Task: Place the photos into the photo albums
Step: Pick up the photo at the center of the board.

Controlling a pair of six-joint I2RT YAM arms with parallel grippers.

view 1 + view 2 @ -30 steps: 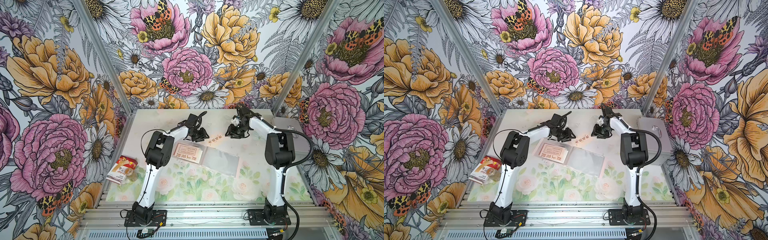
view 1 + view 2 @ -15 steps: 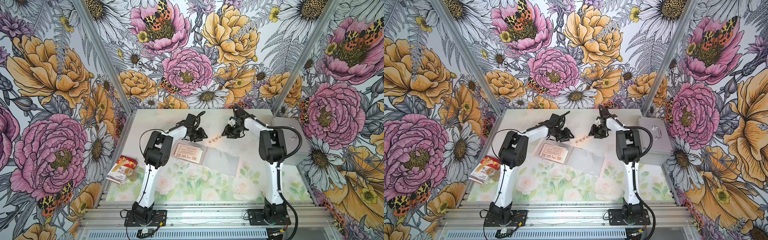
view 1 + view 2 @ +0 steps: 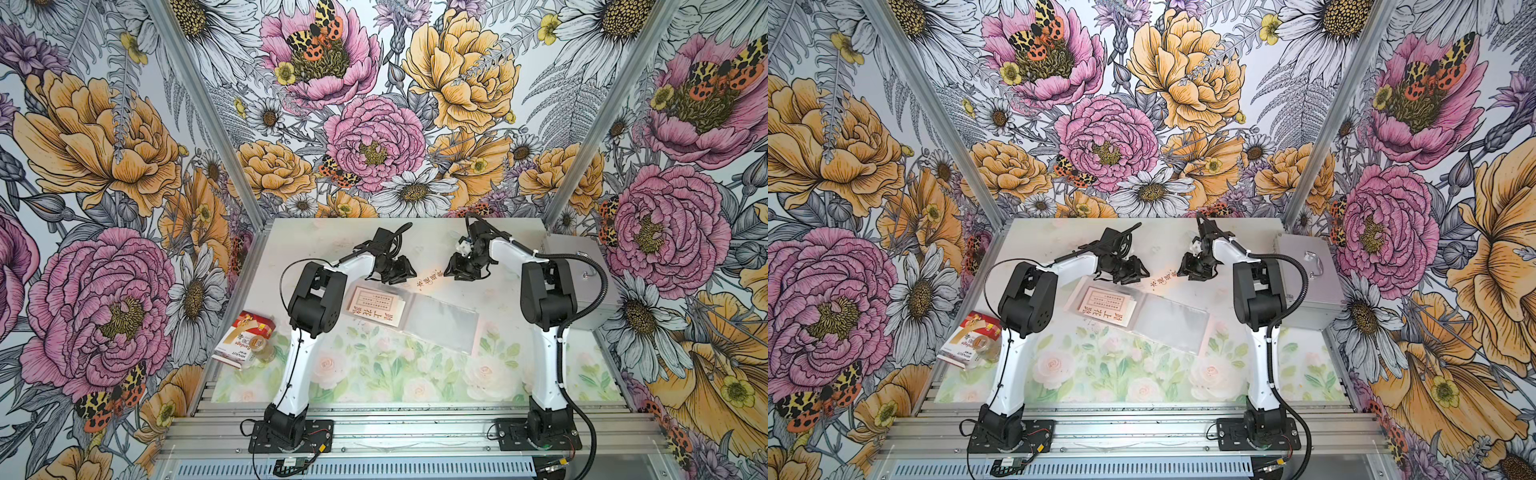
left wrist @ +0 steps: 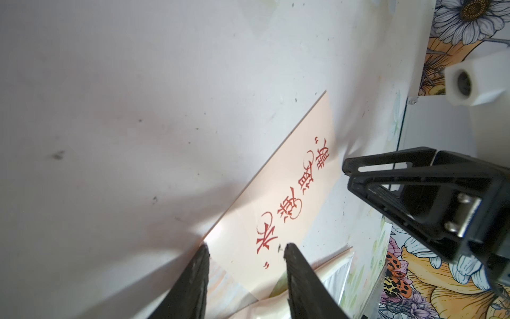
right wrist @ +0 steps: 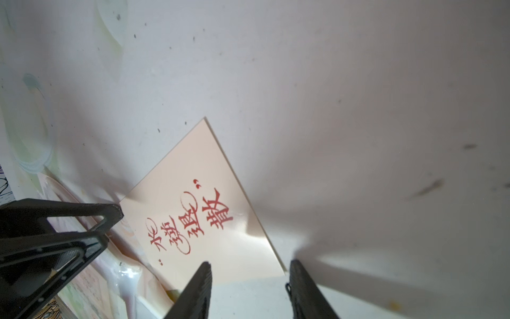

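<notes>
As both my arms lean low over the table [image 4: 138, 82], tips facing | left gripper [image 4: 245, 250]: half-spread, gripping nothing | right gripper [image 5: 249, 266]: half-spread, empty | cream photo [image 4: 278, 198]: flat between my two sets of fingertips | photo album [image 3: 440, 324]: open, just beside my left fingers.
</notes>
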